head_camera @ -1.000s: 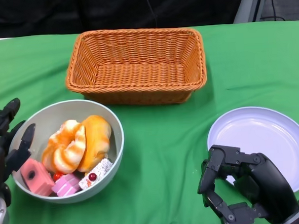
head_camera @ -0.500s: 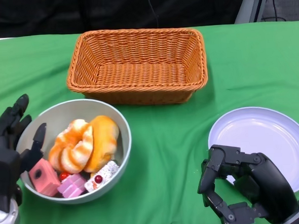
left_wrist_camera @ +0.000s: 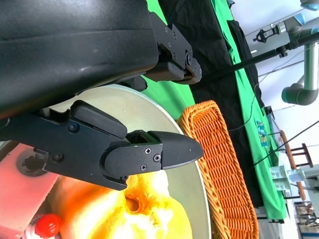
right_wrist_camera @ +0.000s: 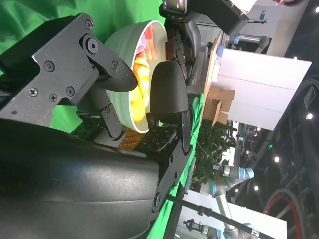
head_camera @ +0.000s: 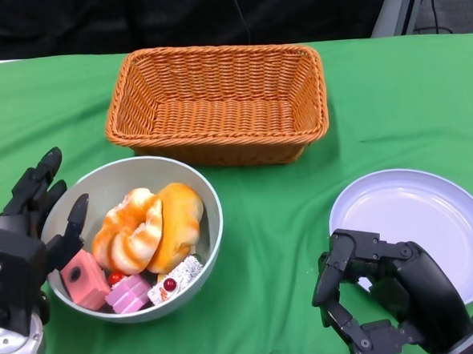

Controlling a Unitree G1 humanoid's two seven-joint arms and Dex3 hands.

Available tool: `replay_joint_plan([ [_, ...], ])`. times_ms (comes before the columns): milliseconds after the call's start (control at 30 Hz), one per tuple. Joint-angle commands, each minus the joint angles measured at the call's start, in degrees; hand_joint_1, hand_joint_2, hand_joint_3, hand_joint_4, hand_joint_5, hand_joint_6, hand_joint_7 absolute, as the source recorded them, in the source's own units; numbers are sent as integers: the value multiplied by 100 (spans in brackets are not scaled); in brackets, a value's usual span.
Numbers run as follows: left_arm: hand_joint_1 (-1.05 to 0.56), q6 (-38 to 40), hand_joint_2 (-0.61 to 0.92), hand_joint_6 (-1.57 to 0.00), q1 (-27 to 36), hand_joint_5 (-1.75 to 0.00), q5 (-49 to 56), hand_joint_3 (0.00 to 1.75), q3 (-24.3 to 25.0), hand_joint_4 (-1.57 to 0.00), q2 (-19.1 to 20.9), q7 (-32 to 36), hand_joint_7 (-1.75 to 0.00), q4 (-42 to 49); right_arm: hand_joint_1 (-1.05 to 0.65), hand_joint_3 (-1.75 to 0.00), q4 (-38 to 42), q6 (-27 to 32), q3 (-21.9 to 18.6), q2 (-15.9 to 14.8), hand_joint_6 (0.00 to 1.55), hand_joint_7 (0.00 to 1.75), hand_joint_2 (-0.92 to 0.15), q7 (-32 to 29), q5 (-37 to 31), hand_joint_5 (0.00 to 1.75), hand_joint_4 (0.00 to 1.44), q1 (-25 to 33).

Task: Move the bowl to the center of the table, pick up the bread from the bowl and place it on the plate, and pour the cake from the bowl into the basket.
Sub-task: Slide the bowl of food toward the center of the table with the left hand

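Bowl (head_camera: 136,235) sits left of centre on the green table (head_camera: 263,223), my left hand (head_camera: 24,246) open and straddling its near-left rim, fingers (head_camera: 72,223) hooked inside and the rest outside; I would slide it low and level toward the middle, since the bread (head_camera: 147,226) and cakes (head_camera: 131,292) ride loose; stop short of the basket (head_camera: 216,102) and the plate (head_camera: 412,226); my right hand (head_camera: 384,296) waits beside the plate, fingers curled on nothing.
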Motion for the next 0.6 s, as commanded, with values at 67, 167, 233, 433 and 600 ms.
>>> replay_joint_plan([
  [67,-72,52,92,-35,147,-1,50,59,-122,-38,-134,-31,-1,-61,2,-130,-38,-38,-44,-12,73,140,-39,-41,1,168,84,-3],
  [167,-71,140,92,-34,189,-1,26,59,-191,-37,-269,-80,0,-216,2,-131,-32,-52,-41,-7,73,140,-39,-37,-4,168,84,-6],
  [233,-68,161,92,-33,225,0,46,60,-269,-37,-346,-79,0,-337,2,-131,-46,-35,-42,-8,73,140,-39,-38,-8,167,84,3],
  [433,-72,289,92,-26,298,0,-39,59,-336,-33,-552,-129,0,-557,2,-130,-36,-53,-44,4,73,140,-39,-31,-1,167,84,7],
  [600,-74,446,92,-20,405,0,-57,59,-383,-28,-709,-150,0,-838,2,-130,-59,-3,-36,-3,73,140,-39,-16,20,167,83,12],
])
